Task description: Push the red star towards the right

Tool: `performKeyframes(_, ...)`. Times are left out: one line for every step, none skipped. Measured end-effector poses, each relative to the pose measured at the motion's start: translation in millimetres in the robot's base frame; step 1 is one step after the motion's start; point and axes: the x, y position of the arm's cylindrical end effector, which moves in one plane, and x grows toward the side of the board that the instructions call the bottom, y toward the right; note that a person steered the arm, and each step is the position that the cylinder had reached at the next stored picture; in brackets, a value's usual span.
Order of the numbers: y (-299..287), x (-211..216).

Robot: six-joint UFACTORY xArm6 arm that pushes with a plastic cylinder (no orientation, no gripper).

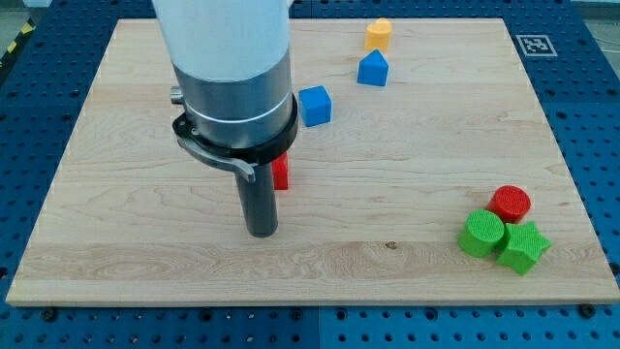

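A red block (281,173), only a sliver of it showing, sits at the middle of the wooden board (116,223), mostly hidden behind my rod; its shape cannot be made out. My tip (262,233) rests on the board just below and slightly left of that red block, close to it; whether they touch cannot be told.
A blue cube (315,106) lies above and right of the red block. A blue house-shaped block (373,70) and a yellow block (378,34) sit near the top. A red cylinder (510,203), a green cylinder (481,234) and a green star (523,247) cluster at the bottom right.
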Motion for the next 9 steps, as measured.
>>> performKeyframes(-2, 0)
performKeyframes(-7, -1)
performKeyframes(-8, -2)
performKeyframes(-13, -2)
performKeyframes(-54, -2)
performKeyframes(-80, -5)
performKeyframes(-95, -35)
performKeyframes(-37, -58)
performKeyframes(12, -58)
